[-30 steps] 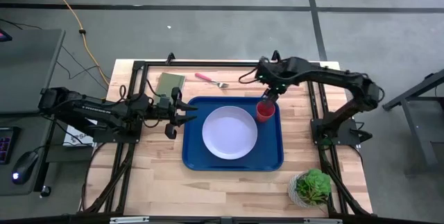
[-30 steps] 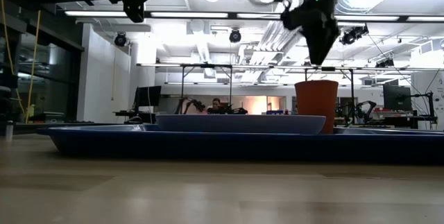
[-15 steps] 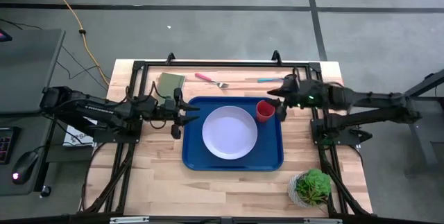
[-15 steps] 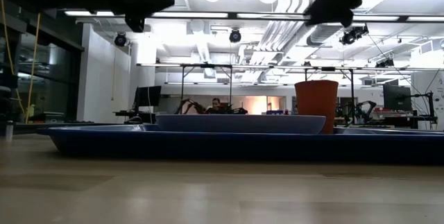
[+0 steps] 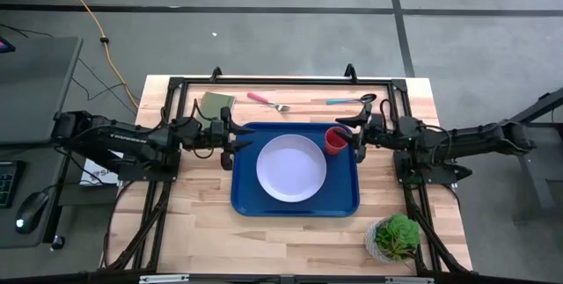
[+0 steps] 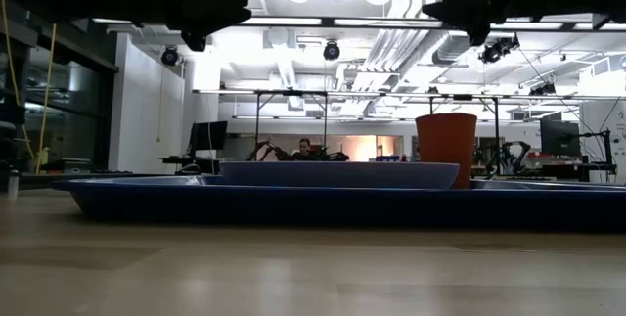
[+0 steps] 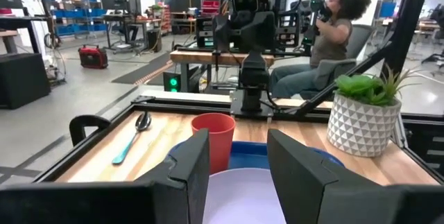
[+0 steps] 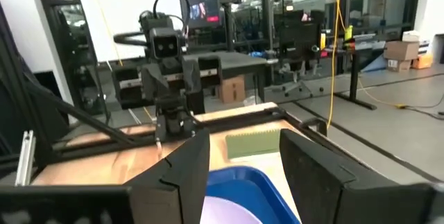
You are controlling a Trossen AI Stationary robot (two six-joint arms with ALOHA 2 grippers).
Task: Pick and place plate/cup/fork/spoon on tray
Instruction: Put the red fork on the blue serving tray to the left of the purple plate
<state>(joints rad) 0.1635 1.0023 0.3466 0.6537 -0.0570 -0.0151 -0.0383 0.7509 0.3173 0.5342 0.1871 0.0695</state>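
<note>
Blue tray (image 5: 244, 200) holding plate (image 5: 291, 168) and red cup (image 5: 335, 140), left hand (image 5: 236, 140) and right hand (image 5: 350, 134) both spread apart

On the wooden desk (image 6: 293, 267) lies the blue tray (image 6: 293, 203) carrying the pale plate (image 6: 339, 174) at centre and the red cup (image 6: 446, 148) at its 2 o'clock, with two dark pincers overhead at 10 and 2 o'clock.

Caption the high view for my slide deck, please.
Plate and cup sit on the tray; fork and spoon lie beyond.
</note>
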